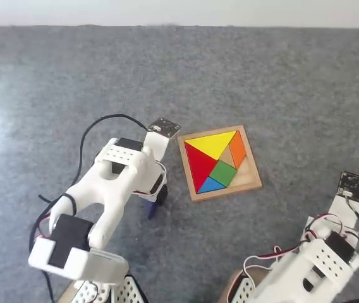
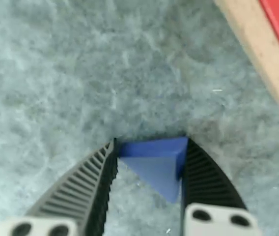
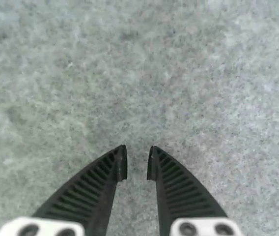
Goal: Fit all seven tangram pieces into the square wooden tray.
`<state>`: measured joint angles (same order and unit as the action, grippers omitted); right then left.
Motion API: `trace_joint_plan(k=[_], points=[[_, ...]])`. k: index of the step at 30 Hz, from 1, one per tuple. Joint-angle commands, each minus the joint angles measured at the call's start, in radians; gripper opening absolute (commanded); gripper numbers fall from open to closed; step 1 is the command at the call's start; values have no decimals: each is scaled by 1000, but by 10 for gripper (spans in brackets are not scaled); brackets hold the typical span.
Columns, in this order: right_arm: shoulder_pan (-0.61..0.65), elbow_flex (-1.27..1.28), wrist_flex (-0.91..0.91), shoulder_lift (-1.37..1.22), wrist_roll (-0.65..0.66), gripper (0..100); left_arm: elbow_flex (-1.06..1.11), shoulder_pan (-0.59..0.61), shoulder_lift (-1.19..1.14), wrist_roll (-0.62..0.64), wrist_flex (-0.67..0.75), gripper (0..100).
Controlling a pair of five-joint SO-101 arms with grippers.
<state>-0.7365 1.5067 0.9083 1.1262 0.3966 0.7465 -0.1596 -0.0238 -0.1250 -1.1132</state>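
The dark blue triangle (image 2: 155,164) sits between the ribbed fingers (image 2: 201,169) of the left hand (image 2: 149,147), which has yet to close onto its two sides. We cannot tell whether it rests on the grey tabletop (image 1: 261,76) or hangs just above it. The square wooden tray (image 1: 230,191) lies just beside this hand, apart from it. It already holds a yellow triangle (image 1: 214,144), a red triangle (image 1: 198,165), an orange piece (image 1: 237,148), a green square (image 1: 224,172) and a light blue triangle (image 1: 211,185), with bare wood along one side. We judge the pickup not yet made; next we would close the fingers, lift, carry across, and turn the triangle to suit that gap. The right hand (image 3: 137,162) hovers well apart, its tips a narrow slit apart, empty
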Motion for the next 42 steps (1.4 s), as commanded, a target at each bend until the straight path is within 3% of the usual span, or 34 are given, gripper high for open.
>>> trace_joint_plan(k=[1,17,31,35,42], points=[[12,-3,-18,22,11,91,-15,8,-14,-11,18,199],[12,-3,-18,22,11,91,-42,8,-3,-12,-40,89],[12,-3,-19,22,9,91,-433,69,-3,-74,-399,12],[12,-3,-19,22,8,91,-591,-9,-5,-94,-480,12],[7,-5,-19,22,8,91,-739,-272,-15,-109,-453,12]])
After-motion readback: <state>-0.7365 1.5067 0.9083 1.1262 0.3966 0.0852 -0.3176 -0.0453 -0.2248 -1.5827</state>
